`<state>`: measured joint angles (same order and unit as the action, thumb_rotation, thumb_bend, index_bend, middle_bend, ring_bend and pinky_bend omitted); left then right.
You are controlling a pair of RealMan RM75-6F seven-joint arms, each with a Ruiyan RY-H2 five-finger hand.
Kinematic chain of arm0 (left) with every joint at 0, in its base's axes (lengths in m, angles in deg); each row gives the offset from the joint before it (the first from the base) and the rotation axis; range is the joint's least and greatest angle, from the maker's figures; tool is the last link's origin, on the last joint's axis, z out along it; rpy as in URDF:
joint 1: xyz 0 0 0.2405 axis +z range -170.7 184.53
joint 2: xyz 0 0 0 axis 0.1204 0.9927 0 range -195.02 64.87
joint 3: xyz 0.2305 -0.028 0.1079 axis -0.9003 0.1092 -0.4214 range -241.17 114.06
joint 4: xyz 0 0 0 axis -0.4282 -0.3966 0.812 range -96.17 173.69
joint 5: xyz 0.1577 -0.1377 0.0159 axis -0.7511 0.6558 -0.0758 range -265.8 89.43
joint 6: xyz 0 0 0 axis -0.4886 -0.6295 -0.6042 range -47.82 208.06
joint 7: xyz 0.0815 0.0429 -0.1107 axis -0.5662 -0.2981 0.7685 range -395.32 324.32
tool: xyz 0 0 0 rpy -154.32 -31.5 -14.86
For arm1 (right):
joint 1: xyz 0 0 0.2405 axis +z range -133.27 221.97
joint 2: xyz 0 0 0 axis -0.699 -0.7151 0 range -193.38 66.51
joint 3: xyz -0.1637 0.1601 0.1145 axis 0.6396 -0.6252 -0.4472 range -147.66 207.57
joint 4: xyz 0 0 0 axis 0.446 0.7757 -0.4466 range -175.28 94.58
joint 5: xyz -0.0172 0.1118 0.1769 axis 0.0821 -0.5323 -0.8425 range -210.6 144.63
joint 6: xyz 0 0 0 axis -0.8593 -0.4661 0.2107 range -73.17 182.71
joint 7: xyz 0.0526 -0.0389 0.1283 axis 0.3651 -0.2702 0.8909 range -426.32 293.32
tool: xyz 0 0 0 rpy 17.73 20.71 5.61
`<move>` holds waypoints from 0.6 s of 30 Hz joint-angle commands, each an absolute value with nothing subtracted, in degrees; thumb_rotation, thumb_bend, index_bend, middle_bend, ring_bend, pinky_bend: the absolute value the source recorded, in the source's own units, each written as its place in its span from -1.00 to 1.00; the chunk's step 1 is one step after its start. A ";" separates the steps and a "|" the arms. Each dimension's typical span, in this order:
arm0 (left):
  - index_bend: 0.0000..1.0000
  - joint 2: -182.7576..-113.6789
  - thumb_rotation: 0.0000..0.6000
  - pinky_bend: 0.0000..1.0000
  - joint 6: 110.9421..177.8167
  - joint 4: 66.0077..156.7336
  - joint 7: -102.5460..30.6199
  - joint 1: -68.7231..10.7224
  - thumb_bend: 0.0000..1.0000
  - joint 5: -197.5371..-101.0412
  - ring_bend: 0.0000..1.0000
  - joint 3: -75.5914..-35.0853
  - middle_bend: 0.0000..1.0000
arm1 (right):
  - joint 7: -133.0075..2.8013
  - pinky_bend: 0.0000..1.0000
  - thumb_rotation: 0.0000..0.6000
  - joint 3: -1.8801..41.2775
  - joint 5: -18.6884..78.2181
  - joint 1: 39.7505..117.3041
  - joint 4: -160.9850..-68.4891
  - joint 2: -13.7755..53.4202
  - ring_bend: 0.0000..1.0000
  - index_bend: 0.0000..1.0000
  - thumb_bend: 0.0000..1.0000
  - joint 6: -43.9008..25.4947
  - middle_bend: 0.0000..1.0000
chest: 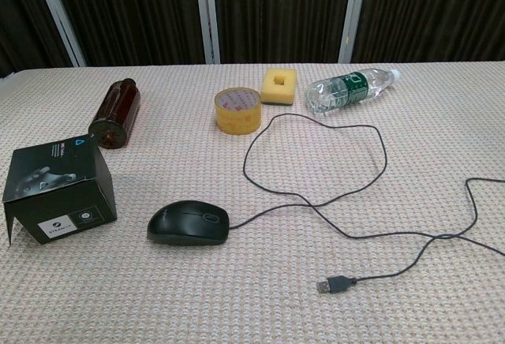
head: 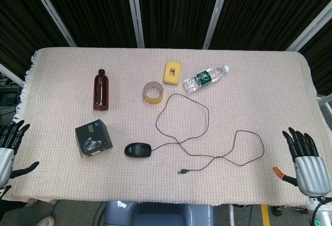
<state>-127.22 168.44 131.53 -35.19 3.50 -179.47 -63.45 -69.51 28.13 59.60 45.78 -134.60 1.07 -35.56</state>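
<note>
the black box [head: 94, 139] sits on the woven tablecloth [head: 270, 81] toward the robot's left side, and it is the thing nearest the left hand [head: 10, 148]. that hand waits at the table's left edge, well apart from the box, its fingers spread and holding nothing. only the head view shows it.

taking the box as the mark: the black mouse [head: 138, 150] lies just to its right, nearer the front edge, and its cable [head: 207, 117] loops away to the right and curls back to a usb plug [head: 183, 171] beyond the mouse. behind the box lies the brown bottle [head: 101, 89], on its side. farther back and to the right lies the roll of tape [head: 153, 92], then the yellow sponge [head: 172, 73], then the clear water bottle [head: 205, 78] lying on its side.

far to the right of the box, past the cable's last loop, the right hand [head: 306, 158] rests at the table's edge, fingers apart, gripping nothing.
</note>
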 commanded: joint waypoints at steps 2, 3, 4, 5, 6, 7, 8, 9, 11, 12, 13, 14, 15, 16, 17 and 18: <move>-0.90 -127.20 1.00 -1.00 168.55 131.60 -35.19 3.54 -0.92 -179.60 -1.00 -63.50 -1.00 | -69.41 -1.00 1.00 28.22 59.77 45.69 -134.49 1.06 -1.00 -0.94 -0.79 -35.74 -1.00; -0.90 -127.21 1.00 -1.00 168.64 131.58 -35.29 3.56 -0.92 -179.72 -1.00 -63.52 -1.00 | -69.29 -1.00 1.00 28.24 59.77 45.65 -134.47 1.02 -1.00 -0.94 -0.79 -35.76 -1.00; -0.90 -127.22 1.00 -1.00 168.71 131.57 -35.35 3.59 -0.92 -179.79 -1.00 -63.54 -1.00 | -69.20 -1.00 1.00 28.25 59.79 45.64 -134.47 0.99 -1.00 -0.94 -0.79 -35.79 -1.00; -0.90 -127.23 1.00 -1.00 168.83 131.59 -35.40 3.62 -0.92 -179.89 -1.00 -63.56 -1.00 | -69.07 -1.00 1.00 28.24 59.81 45.61 -134.47 0.95 -1.00 -0.94 -0.79 -35.87 -1.00; -0.90 -127.23 1.00 -1.00 168.94 131.60 -35.45 3.65 -0.92 -179.96 -1.00 -63.56 -1.00 | -68.93 -1.00 1.00 28.26 59.87 45.60 -134.49 0.90 -1.00 -0.94 -0.79 -35.92 -1.00; -0.90 -127.23 1.00 -1.00 169.05 131.60 -35.53 3.70 -0.91 -180.03 -1.00 -63.57 -1.00 | -68.73 -1.00 1.00 28.29 59.93 45.59 -134.54 0.84 -1.00 -0.94 -0.79 -35.94 -1.00; -0.90 -127.24 1.00 -1.00 169.11 131.58 -35.57 3.72 -0.92 -180.05 -1.00 -63.58 -1.00 | -68.60 -1.00 1.00 28.31 59.98 45.58 -134.57 0.79 -1.00 -0.94 -0.79 -35.96 -1.00; -0.90 -127.25 1.00 -1.00 169.15 131.58 -35.59 3.75 -0.92 -180.07 -1.00 -63.59 -1.00 | -68.45 -1.00 1.00 28.32 60.08 45.58 -134.63 0.76 -1.00 -0.94 -0.79 -36.02 -1.00; -0.90 -127.24 1.00 -1.00 169.13 131.60 -35.53 3.77 -0.92 -179.99 -1.00 -63.58 -1.00 | -68.30 -1.00 1.00 28.37 60.39 45.61 -134.60 0.75 -1.00 -0.94 -0.79 -36.15 -1.00; -0.90 -127.25 1.00 -1.00 169.09 131.60 -35.47 3.75 -0.92 -179.93 -1.00 -63.55 -1.00 | -68.31 -1.00 1.00 28.40 60.53 45.62 -134.53 0.77 -1.00 -0.94 -0.79 -36.18 -1.00; -0.90 -127.27 1.00 -1.00 169.05 131.58 -35.45 3.74 -0.92 -179.89 -1.00 -63.54 -1.00 | -68.30 -1.00 1.00 28.41 60.58 45.64 -134.48 0.79 -1.00 -0.94 -0.79 -36.17 -1.00; -0.90 -127.28 1.00 -1.00 168.94 131.55 -35.44 3.70 -0.92 -179.84 -1.00 -63.55 -1.00 | -68.26 -1.00 1.00 28.44 60.59 45.66 -134.46 0.82 -1.00 -0.94 -0.79 -36.10 -1.00; -0.90 -127.29 1.00 -1.00 168.81 131.53 -35.41 3.66 -0.92 -179.80 -1.00 -63.57 -1.00 | -68.20 -1.00 1.00 28.45 60.55 45.68 -134.45 0.83 -1.00 -0.94 -0.79 -36.03 -1.00; -0.90 -127.30 1.00 -1.00 168.69 131.52 -35.38 3.62 -0.92 -179.77 -1.00 -63.58 -1.00 | -68.16 -1.00 1.00 28.45 60.50 45.71 -134.46 0.84 -1.00 -0.94 -0.79 -35.95 -1.00; -0.90 -127.32 1.00 -1.00 168.63 131.53 -35.35 3.57 -0.92 -179.77 -1.00 -63.57 -1.00 | -68.09 -1.00 1.00 28.45 60.46 45.72 -134.44 0.84 -1.00 -0.94 -0.79 -35.89 -1.00; -0.90 -127.32 1.00 -1.00 168.59 131.53 -35.34 3.55 -0.92 -179.76 -1.00 -63.56 -1.00 | -67.99 -1.00 1.00 28.47 60.44 45.74 -134.46 0.82 -1.00 -0.94 -0.79 -35.82 -1.00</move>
<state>-127.31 168.60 131.53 -35.34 3.56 -179.76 -63.56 -68.01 28.46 60.45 45.73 -134.45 0.83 -35.84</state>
